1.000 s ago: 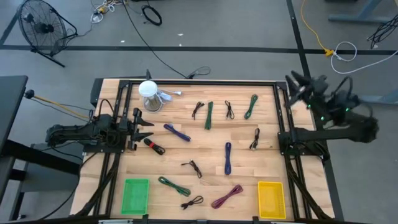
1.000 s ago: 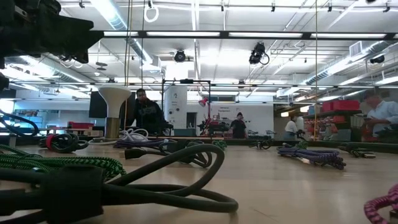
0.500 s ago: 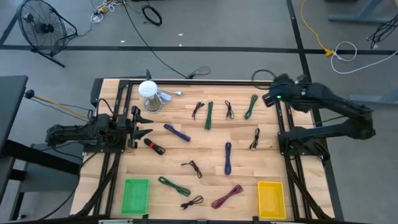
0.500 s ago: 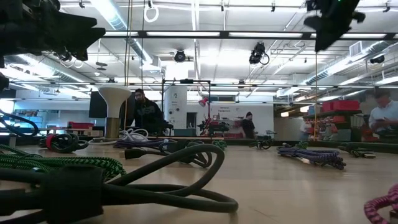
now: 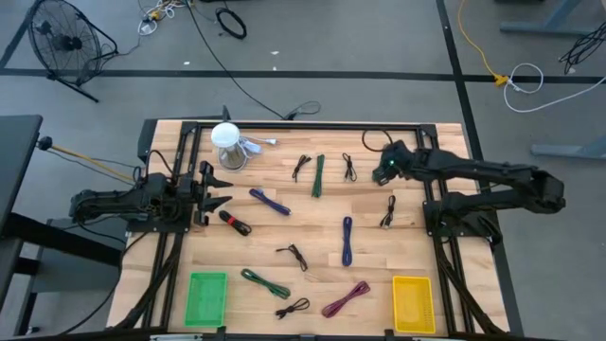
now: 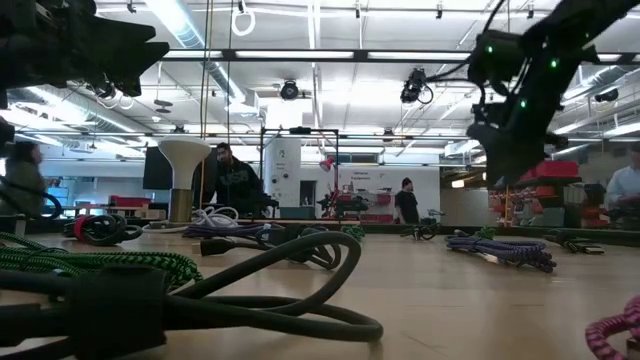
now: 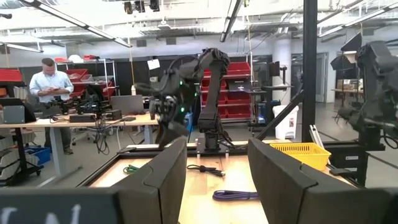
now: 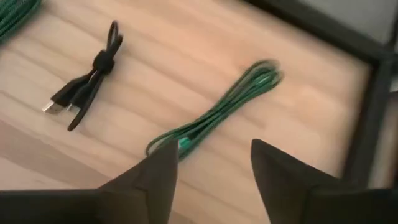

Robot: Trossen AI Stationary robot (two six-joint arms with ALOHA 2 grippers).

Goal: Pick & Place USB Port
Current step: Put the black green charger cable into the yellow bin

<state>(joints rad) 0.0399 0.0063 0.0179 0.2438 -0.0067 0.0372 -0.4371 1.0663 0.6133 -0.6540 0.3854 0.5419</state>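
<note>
green bin [image 5: 207, 296]: no cables | yellow bin [image 5: 413, 303]: no cables

High view looks straight down on the whole table [image 5: 369, 213]. Low view skims its surface, facing the room. The left wrist view looks forward; the right one looks down and closely shares the green cable [image 8: 214, 118] at 2 o'clock.

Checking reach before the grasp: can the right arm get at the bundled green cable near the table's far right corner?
Probably yes: the right gripper hovers open just above the bundled green cable, nothing between; the black cable lies well aside.
</note>
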